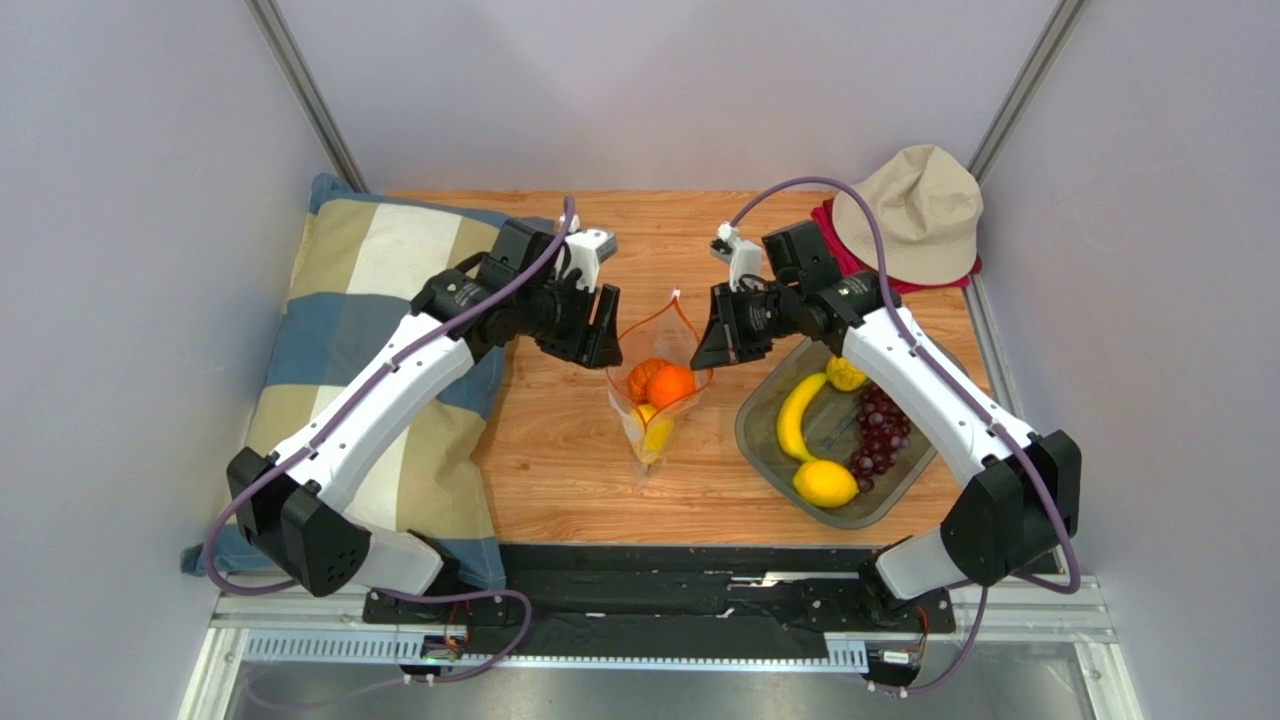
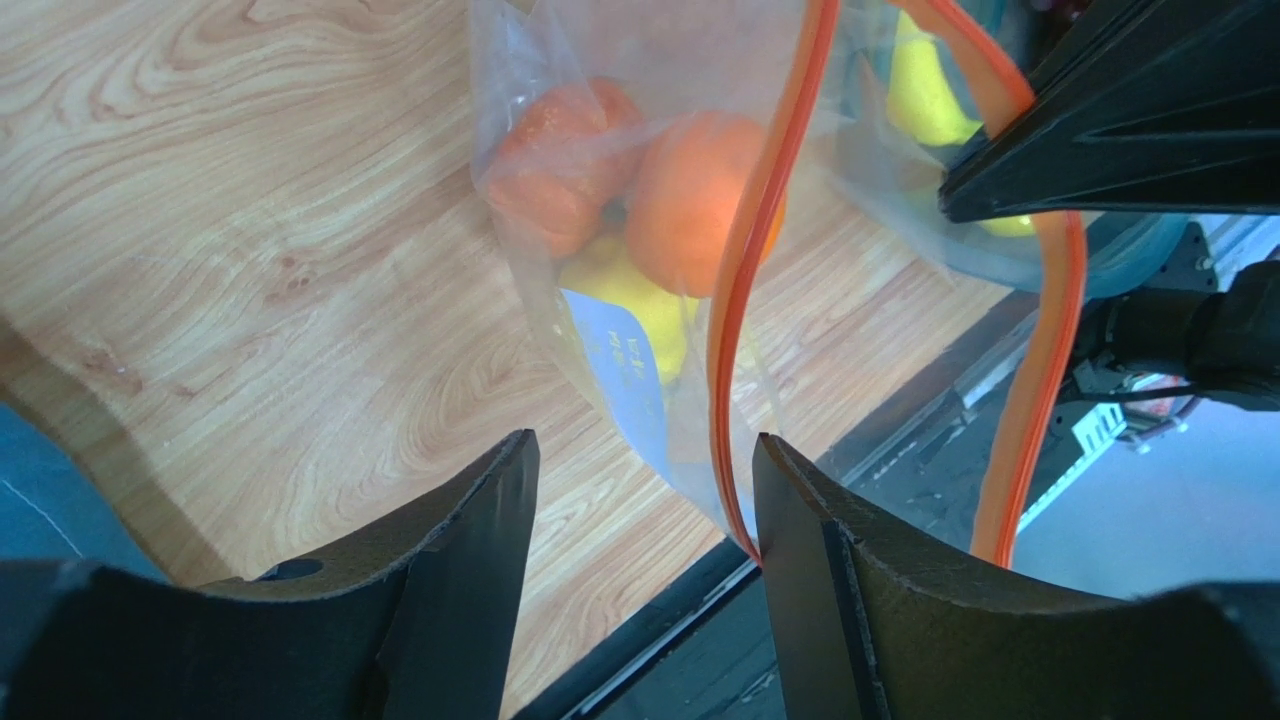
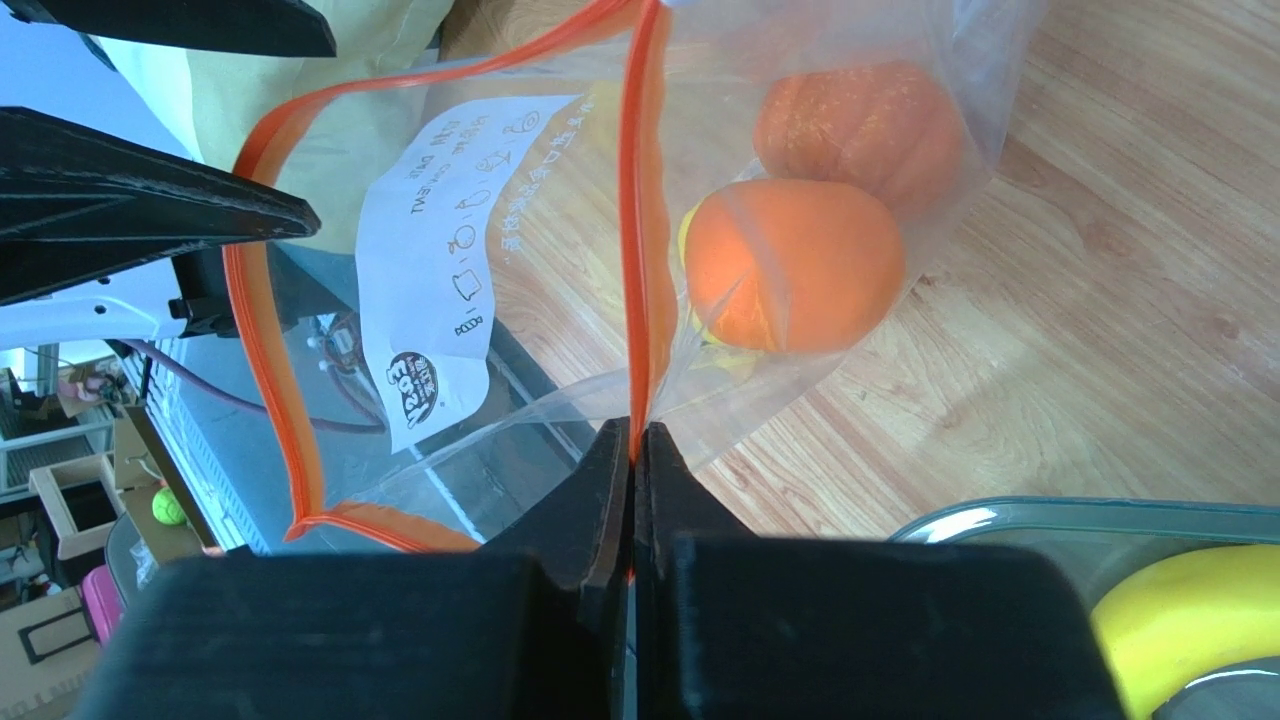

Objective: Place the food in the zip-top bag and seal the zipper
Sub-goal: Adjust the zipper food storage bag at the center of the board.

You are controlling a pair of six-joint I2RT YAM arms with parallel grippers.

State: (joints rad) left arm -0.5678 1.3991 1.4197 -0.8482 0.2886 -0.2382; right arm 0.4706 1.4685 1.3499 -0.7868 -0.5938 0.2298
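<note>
The left gripper (image 2: 646,450) is seen with its fingers apart, and the zipper (image 2: 726,390) merely brushes one of them. The zip-top bag (image 1: 657,413) is held upright between the arms, with an orange (image 3: 793,263) and a pumpkin (image 3: 860,132) inside. The right gripper (image 3: 633,443) is clamped on the zipper strip. With one rim unheld, the mouth could be folded shut, or the loaded bag pulled loose, before the banana (image 1: 796,416) is brought from the tray (image 1: 747,435).

One zip-top bag (image 3: 436,270) holds three toy fruits (one orange (image 1: 672,387), one pumpkin (image 1: 646,372), one yellow piece (image 1: 657,437)), one grey tray (image 1: 756,435) holds four (one banana (image 1: 796,417), one lemon (image 1: 825,483), one smaller yellow fruit (image 1: 845,374), one grape bunch (image 1: 879,431)), and there is one pillow (image 1: 361,300) and one cap (image 1: 920,210).
</note>
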